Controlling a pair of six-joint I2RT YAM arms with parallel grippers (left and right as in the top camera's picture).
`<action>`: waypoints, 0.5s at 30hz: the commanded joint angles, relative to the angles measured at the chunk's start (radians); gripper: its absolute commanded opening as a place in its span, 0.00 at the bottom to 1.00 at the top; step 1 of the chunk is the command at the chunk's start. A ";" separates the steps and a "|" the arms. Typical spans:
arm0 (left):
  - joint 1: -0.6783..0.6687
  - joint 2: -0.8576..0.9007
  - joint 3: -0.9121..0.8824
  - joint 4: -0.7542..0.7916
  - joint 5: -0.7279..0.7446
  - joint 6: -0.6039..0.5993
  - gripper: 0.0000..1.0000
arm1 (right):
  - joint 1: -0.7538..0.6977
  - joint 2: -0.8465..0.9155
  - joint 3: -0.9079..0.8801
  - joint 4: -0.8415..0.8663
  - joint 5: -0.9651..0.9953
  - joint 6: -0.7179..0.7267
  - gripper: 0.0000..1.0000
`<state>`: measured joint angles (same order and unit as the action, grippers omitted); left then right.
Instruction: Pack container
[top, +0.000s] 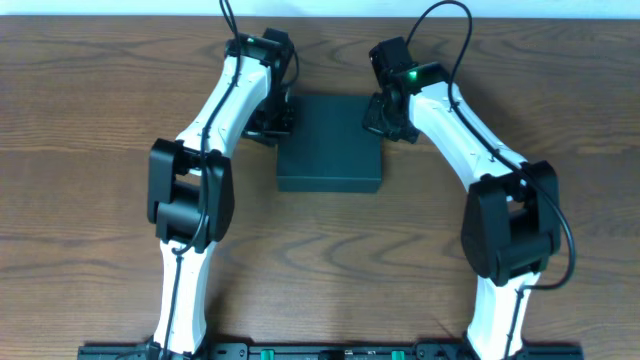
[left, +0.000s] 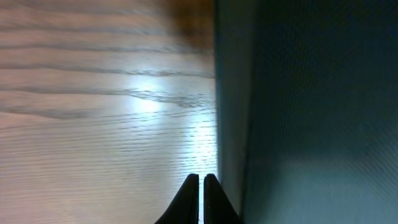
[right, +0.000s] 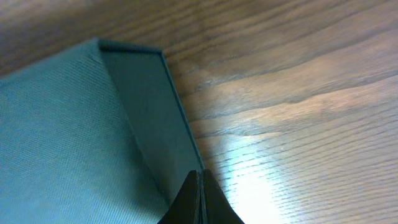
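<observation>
Overhead view: the container sits flat on the wooden table, centred left to right and towards the far half, between the two arms. Its dark teal top face reads as one flat square, lid down.

The left gripper stands at the container's far-left corner. The right gripper stands at the far-right corner. Both sit low, close against the box sides.

Left wrist view: the left gripper has its two dark fingers pressed together, with only a hairline seam between them. Nothing is pinched. The tips lie over bare table just beside the container's left wall. Whether they touch that wall cannot be told.

Right wrist view: the right gripper has its fingers pressed together likewise, and nothing is held between them. The tips point at the foot of the container's right wall, where wall meets table. Contact with the wall cannot be confirmed. The far-right corner of the box shows in this view, its woven-textured top face and one plain side wall in sight.
</observation>
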<state>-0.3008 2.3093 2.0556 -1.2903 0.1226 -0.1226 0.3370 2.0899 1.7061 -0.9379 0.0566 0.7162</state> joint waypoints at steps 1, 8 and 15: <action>0.050 -0.124 0.010 -0.003 -0.085 0.023 0.06 | -0.034 -0.087 -0.005 -0.014 0.060 -0.063 0.02; 0.126 -0.347 0.010 0.043 -0.102 0.121 0.06 | -0.106 -0.226 -0.005 -0.031 0.087 -0.230 0.01; 0.134 -0.536 0.010 0.030 -0.141 0.180 0.06 | -0.124 -0.427 -0.005 -0.088 0.105 -0.326 0.01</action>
<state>-0.1638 1.8229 2.0552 -1.2461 0.0113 0.0113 0.2150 1.7443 1.7061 -1.0111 0.1379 0.4721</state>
